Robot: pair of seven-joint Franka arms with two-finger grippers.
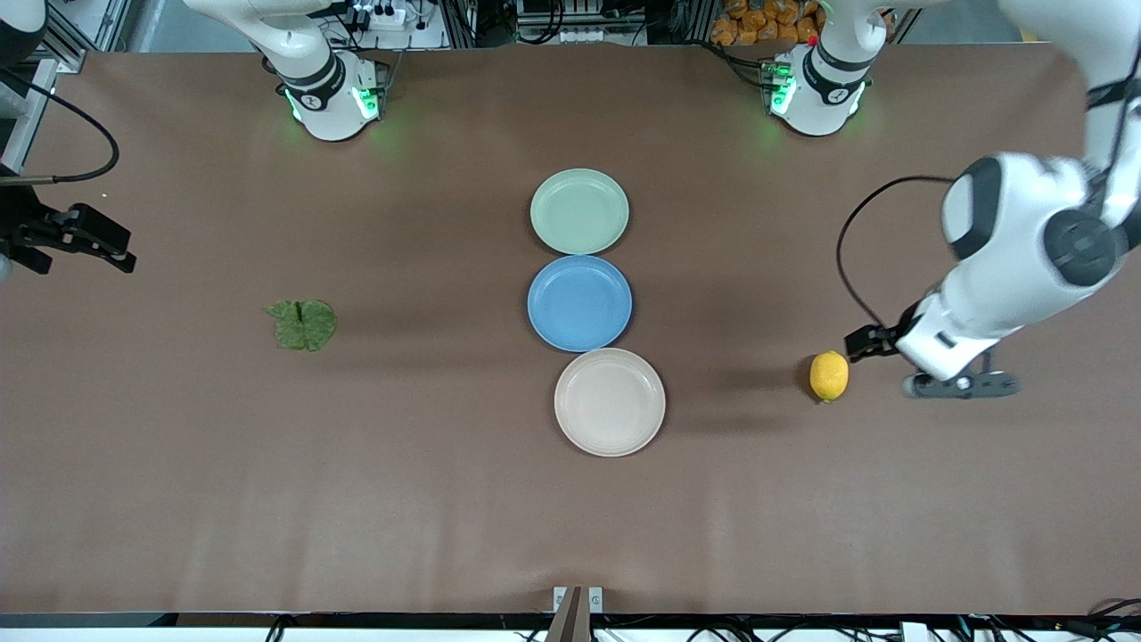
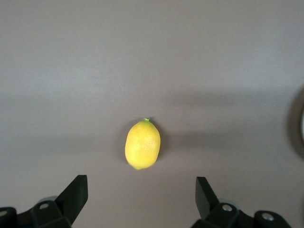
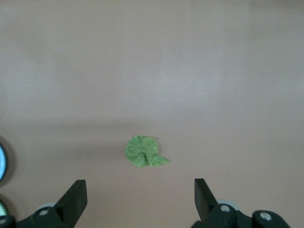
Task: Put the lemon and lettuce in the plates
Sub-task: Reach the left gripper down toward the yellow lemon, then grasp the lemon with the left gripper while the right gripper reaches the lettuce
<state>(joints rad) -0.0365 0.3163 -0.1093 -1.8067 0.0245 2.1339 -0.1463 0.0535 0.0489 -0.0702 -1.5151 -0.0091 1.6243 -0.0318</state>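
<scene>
The lemon (image 1: pixel 829 375) lies on the brown table toward the left arm's end, level with the beige-cream plate (image 1: pixel 610 402). My left gripper (image 1: pixel 961 385) is open and empty, over the table just beside the lemon. In the left wrist view the lemon (image 2: pixel 142 144) lies just ahead of the gripper (image 2: pixel 141 183). The lettuce (image 1: pixel 303 325) lies flat toward the right arm's end. My right gripper (image 1: pixel 98 242) is open and empty, well off from it at the table's edge. The right wrist view shows the lettuce (image 3: pixel 144 152) ahead of the gripper (image 3: pixel 140 186). The mint green plate (image 1: pixel 579 211) is empty.
A blue plate (image 1: pixel 579 303) sits between the mint green and beige-cream plates; the three form a touching line across the table's middle. A black cable (image 1: pixel 847 259) loops from the left arm above the lemon.
</scene>
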